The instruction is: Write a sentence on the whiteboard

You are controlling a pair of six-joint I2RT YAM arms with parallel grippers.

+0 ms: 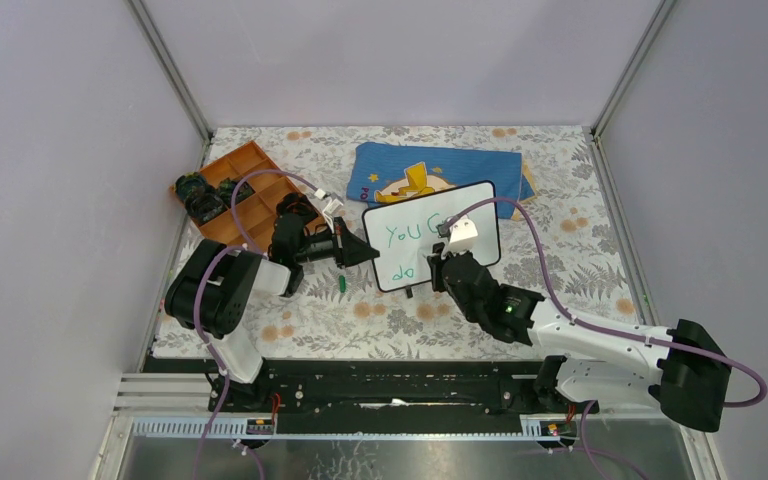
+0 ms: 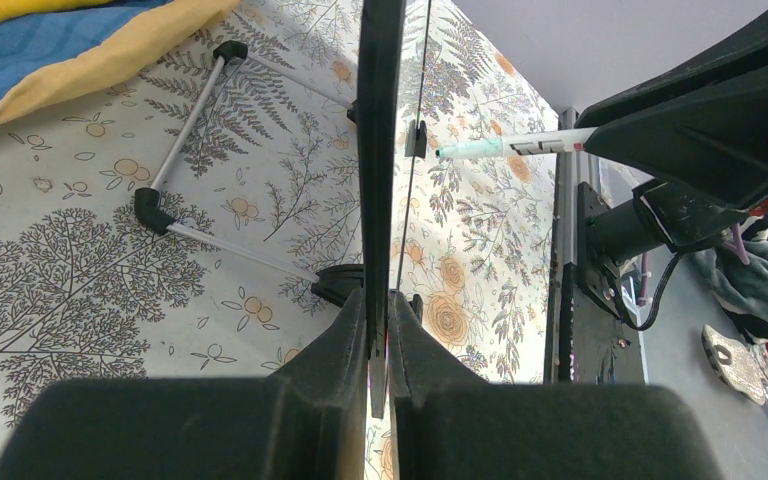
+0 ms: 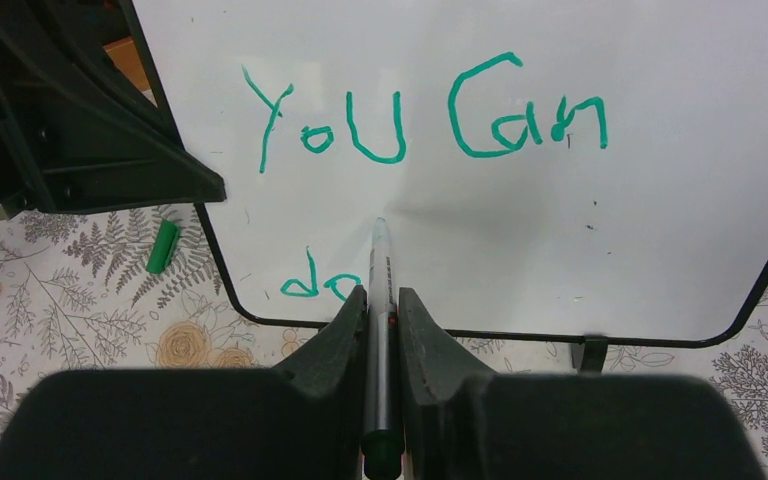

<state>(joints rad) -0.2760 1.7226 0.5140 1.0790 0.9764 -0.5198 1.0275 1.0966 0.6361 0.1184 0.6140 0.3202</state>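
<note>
- From the top, the whiteboard (image 1: 430,205) is standing on the floral worktop (image 1: 360,315) in the middle of the scene, leaning slightly and facing the arms.
- The sentence (image 1: 407,235) is showing in green on its left half. The right part is sitting behind the right arm.
- The left fingers (image 1: 358,250) are coming in from the side and meeting the board's left edge.
- The right fingers (image 1: 443,265) are sitting in front of the board's lower middle.
- A green cap (image 1: 343,284) is lying on the worktop just below the left fingers.
- A blue cloth (image 1: 440,165) is lying behind the board, and an orange tray (image 1: 245,195) is sitting off to the left.
- On the left wrist camera, the board is running edge-on up the frame, and the left fingers are pinching its black frame between them.
- The board's wire stand is spreading out behind it on the worktop.
- On the board's face side, the marker (image 2: 515,146) is pointing at the surface with its tip right up close. I cannot tell whether it is touching.
- On the right wrist camera, the right fingers are pressing together on the marker's barrel, tip pointing forward at the board.
- "You Can" is reading clearly across the top line, and "do" is sitting below it at the left.
- The marker tip is sitting just right of "do" and a little above it.
</note>
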